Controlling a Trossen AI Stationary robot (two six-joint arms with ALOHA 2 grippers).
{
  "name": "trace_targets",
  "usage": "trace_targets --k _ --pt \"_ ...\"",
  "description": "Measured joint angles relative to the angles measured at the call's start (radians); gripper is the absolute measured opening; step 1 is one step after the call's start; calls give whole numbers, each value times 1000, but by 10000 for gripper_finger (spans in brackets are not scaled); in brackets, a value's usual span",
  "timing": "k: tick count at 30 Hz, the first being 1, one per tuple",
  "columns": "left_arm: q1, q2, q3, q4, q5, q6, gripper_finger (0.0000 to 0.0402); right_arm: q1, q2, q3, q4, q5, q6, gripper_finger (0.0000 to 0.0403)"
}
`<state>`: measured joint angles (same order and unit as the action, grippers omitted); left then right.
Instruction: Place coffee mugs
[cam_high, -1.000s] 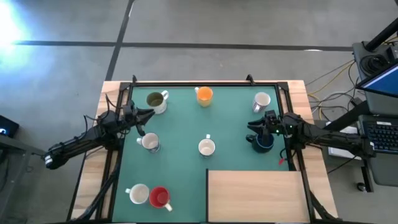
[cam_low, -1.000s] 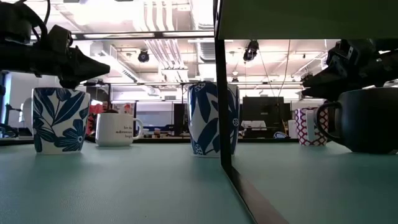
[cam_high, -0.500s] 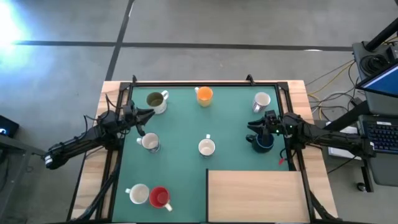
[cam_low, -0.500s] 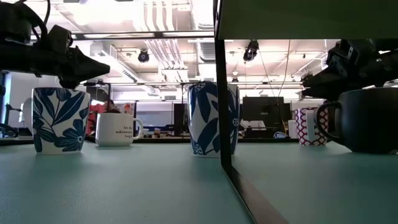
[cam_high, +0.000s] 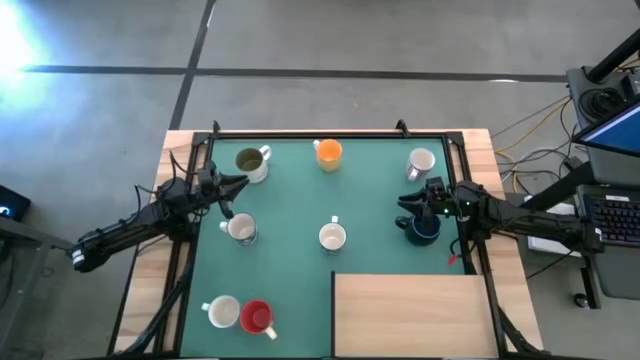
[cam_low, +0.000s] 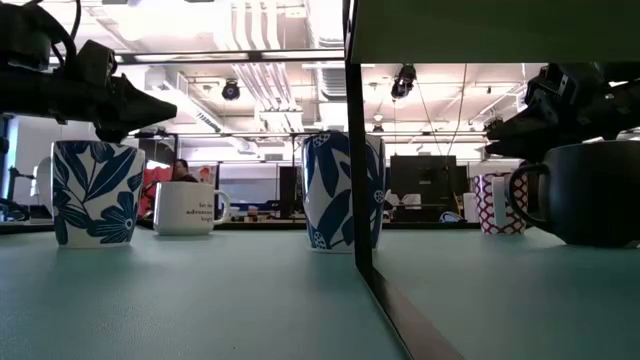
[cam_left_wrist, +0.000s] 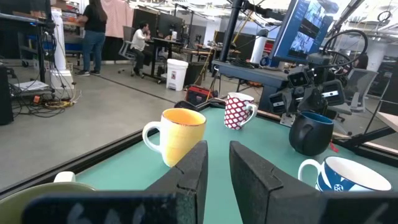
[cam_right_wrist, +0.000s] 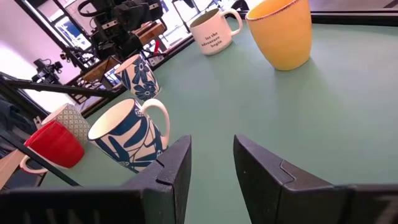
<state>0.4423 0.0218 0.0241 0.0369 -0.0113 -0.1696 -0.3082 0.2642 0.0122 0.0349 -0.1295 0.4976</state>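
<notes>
Both hands idle over the green counter (cam_high: 370, 200), mugs scattered upright.

Left hand (cam_high: 238, 182) hangs between the olive-lined mug (cam_high: 250, 162) and a white mug (cam_high: 241, 229), fingers slightly parted, gripping nothing. Right hand (cam_high: 408, 200) sits just beside the dark blue mug (cam_high: 423, 229), fingers apart, nothing between them. Orange mug (cam_high: 328, 153) at far edge; red mug (cam_high: 257, 317) and a white one (cam_high: 222, 312) at near left corner.

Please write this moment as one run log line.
left gripper: fingers open, empty, near olive-inside mug | right gripper: fingers open, empty, by dark blue mug
</notes>
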Motion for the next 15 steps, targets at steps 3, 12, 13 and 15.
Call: trace_targets --k 3,12,13,15 --pt "0 0 0 0 0 0 49 0 0 0 0 0 0 109" --pt "0 0 0 0 0 0 49 0 0 0 27 5 -8 109" --pt "0 0 0 0 0 0 49 0 0 0 28 6 -9 109" --pt "0 0 0 0 0 0 49 0 0 0 26 6 8 109"
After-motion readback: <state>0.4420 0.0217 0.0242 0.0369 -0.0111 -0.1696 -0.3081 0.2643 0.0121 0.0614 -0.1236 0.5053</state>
